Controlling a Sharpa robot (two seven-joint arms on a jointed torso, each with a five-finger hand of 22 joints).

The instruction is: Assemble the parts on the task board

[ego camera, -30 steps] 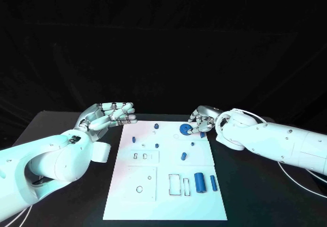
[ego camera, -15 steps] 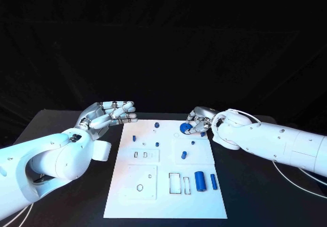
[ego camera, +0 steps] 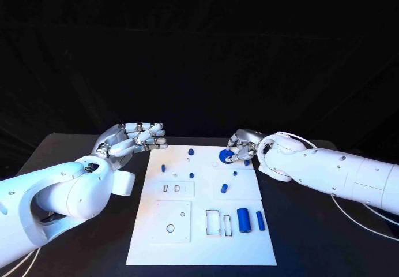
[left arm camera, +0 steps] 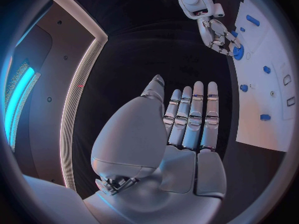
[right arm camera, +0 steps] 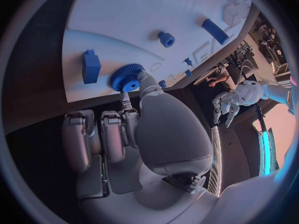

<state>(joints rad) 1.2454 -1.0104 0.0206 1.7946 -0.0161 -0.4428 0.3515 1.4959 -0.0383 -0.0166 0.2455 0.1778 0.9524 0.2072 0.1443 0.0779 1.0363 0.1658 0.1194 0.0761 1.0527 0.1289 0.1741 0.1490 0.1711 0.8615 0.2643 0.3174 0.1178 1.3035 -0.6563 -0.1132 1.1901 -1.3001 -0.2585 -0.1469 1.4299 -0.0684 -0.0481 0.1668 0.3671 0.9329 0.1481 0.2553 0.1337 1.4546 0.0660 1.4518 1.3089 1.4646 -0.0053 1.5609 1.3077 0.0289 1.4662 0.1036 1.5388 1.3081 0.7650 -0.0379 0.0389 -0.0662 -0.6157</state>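
At about one o'clock on your task board (ego camera: pixel 199 242), your right hand (ego camera: pixel 241 147) pinches the blue gear (ego camera: pixel 225 156), maybe just touching the board. Your left hand (ego camera: pixel 133 140), at eleven o'clock, holds nothing, fingers loosely apart.

Head view: from above and behind the near edge of the task board (ego camera: pixel 199 242), facing down and forward along it, far enough to take in the whole board and both arms. Left wrist view: from behind the left hand (left arm camera: pixel 187 129), close to its palm, facing across toward the task board (left arm camera: pixel 274 84) and the right hand (left arm camera: pixel 219 35) beyond. Right wrist view: from behind the right hand (right arm camera: pixel 131 134), very near, facing the far end of the task board (right arm camera: pixel 124 30), with the left hand (right arm camera: pixel 225 104) past it. Shared by all three: the board's far end with the blue gear (ego camera: pixel 226 156) (left arm camera: pixel 238 53) (right arm camera: pixel 127 77).
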